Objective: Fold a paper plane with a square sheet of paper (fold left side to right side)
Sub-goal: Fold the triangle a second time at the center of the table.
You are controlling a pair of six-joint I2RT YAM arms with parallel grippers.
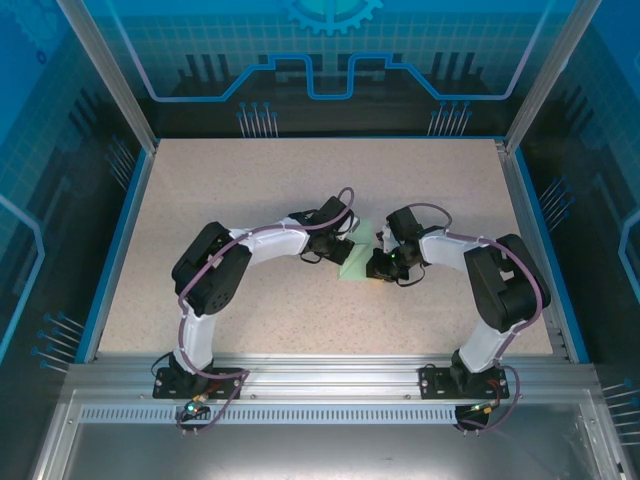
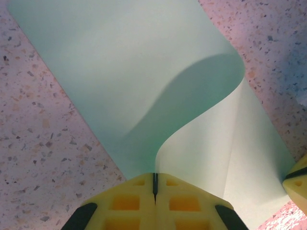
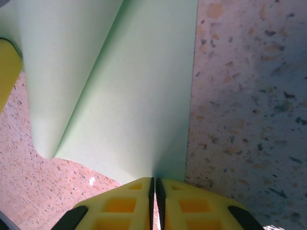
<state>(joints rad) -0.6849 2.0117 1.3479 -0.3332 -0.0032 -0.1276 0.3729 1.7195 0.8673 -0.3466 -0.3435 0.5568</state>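
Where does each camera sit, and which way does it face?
Top external: above and behind the bases, looking down at the table; left arm and right arm meet over the square sheet of paper.
Left wrist: on the left arm, looking past the left jaws, shut on the sheet's curling edge.
Right wrist: on the right arm, looking past the right jaws, slightly open at the sheet's near edge.
Shared: both wrist views show the sheet and, at one edge, a yellow bit, likely the other arm's jaws.

square sheet of paper (image 1: 357,262) on the desk (image 1: 250,180) (about mid-desk), left claw (image 1: 345,238) at its left, right claw (image 1: 383,264) at its right
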